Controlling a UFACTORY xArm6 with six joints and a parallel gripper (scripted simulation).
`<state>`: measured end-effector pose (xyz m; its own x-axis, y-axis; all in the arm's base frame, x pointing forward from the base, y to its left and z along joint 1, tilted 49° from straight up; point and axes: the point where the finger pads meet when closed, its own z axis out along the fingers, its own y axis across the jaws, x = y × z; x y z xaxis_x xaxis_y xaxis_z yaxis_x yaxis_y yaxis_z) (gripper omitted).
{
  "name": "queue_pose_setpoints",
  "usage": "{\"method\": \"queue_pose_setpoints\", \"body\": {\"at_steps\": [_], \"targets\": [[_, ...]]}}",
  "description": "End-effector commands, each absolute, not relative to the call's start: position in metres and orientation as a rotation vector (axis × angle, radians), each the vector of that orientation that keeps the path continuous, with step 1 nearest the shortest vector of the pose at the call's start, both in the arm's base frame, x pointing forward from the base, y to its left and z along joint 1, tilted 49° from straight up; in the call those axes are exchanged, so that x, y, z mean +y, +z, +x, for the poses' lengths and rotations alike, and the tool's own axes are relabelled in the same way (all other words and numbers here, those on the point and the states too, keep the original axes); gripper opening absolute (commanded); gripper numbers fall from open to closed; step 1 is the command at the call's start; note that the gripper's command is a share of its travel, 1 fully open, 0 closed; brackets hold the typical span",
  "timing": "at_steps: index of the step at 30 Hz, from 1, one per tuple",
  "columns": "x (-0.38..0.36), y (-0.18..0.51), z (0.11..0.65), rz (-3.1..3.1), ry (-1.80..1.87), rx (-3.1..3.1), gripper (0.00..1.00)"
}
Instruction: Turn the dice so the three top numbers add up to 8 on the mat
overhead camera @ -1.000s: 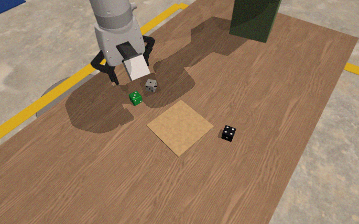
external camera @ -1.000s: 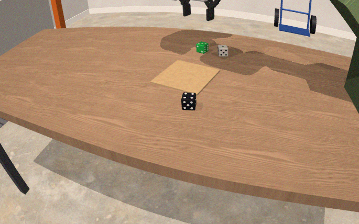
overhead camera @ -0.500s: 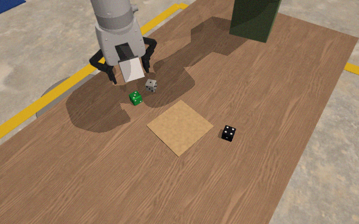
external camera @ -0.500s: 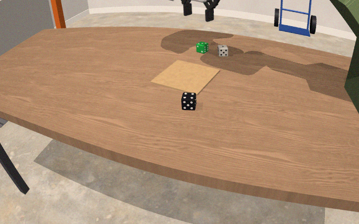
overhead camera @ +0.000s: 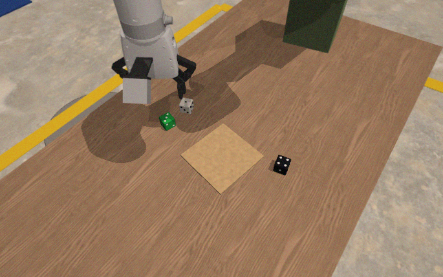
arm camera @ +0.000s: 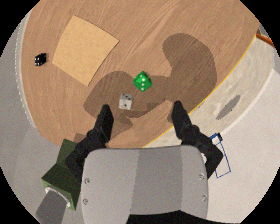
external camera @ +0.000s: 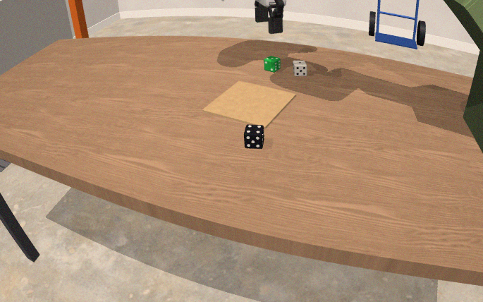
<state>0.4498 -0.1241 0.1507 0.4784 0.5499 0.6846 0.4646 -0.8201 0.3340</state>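
- Black die (overhead camera: 282, 164) (external camera: 254, 136) (arm camera: 40, 59): 4 pips on top, white on black. Exterior view also gives 5 on the face toward the camera.
- White die (overhead camera: 186, 105) (external camera: 300, 68) (arm camera: 125, 101): 1 on top, black pip. 5 on the face toward the exterior camera.
- Green die (overhead camera: 167, 121) (external camera: 271, 63) (arm camera: 142, 81): 3 on top, white pips in a diagonal. Exterior view: 2 on its left-hand face, right-hand face too small to count surely.
- Tops sum to 8.
- Lettering, brands: none readable.
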Motion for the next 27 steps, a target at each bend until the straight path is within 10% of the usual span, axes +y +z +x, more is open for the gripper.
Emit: {"method": "queue_pose_setpoints", "body": {"at_steps": [1, 27], "targets": [[-0.126, 0.149, 0.452, 2.755, 1.29, 0.697, 1.0], [-0.13, 0.135, 0.461, 3.124, 1.342, -0.392, 1.0]]}}
